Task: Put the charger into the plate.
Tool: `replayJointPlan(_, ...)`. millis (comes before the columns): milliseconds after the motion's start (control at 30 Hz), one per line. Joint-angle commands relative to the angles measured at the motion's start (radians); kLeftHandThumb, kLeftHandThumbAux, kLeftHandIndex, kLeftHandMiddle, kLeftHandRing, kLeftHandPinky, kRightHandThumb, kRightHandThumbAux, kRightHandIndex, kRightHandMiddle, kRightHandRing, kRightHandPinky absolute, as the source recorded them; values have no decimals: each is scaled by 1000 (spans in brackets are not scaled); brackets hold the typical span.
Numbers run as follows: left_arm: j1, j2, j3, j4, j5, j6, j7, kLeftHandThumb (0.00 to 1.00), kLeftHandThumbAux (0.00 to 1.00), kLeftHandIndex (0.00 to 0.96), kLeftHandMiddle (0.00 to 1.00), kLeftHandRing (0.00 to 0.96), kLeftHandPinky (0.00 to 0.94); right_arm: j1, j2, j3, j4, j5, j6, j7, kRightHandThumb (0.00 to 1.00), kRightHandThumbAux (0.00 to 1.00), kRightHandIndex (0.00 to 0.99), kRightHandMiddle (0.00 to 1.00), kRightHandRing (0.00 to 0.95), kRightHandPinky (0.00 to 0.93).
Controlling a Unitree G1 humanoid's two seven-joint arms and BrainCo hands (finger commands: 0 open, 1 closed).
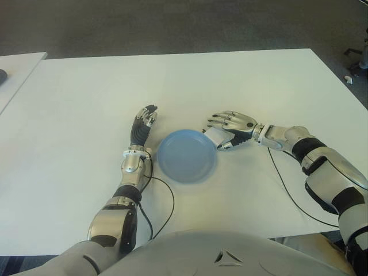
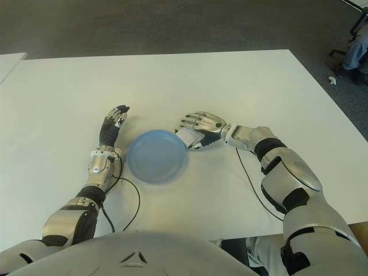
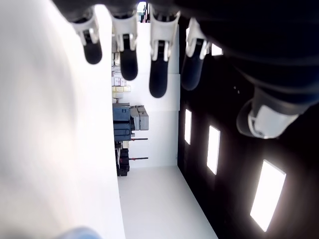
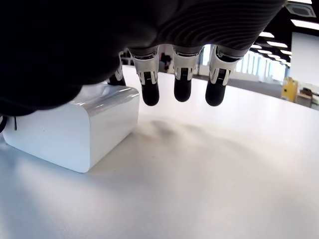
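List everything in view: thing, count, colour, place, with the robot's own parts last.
charger: one, white, on the table beside the plate's right rim, under the right hand.
plate: one, blue, on the table between the two hands, nothing in it.
table: one, white, before the robot.
second table: one, white, at far left, only an edge in view.
cables: two, black, one trailing on the table from each forearm.
left hand: one, black and silver, left of the plate, fingers open, holding nothing.
right hand: one, silver, right of the plate, fingers extended over the charger, not closed on it.
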Motion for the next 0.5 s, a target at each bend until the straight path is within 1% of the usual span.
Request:
replayJointPlan(33,229,-88,-29,106,35,50,12,0,472,241,231,136,71,0,42,34,51,-31,19,-8,405,136,0,0,0,0)
replayJointPlan(100,230,-89,-25,106,30,55,10,0,471,247,226,130,59,-2,48,36,59,-30,24,-19,402,136,0,0,0,0)
replayJointPlan(300,228,-89,-14,111,17,87,5,0,456,224,216,123,34,-9,59,45,77,-33,31,-47,414,138,0,0,0,0)
replayJointPlan(433,230,-88,-15,109,19,88,9,0,449,224,216,125,45,-15,65,53,85,-36,33,-55,423,138,0,0,0,0)
replayJointPlan(500,229,-91,-14,108,19,77,13,0,449,227,218,127,50,-20,65,61,88,-42,31,-59,426,138,0,0,0,0)
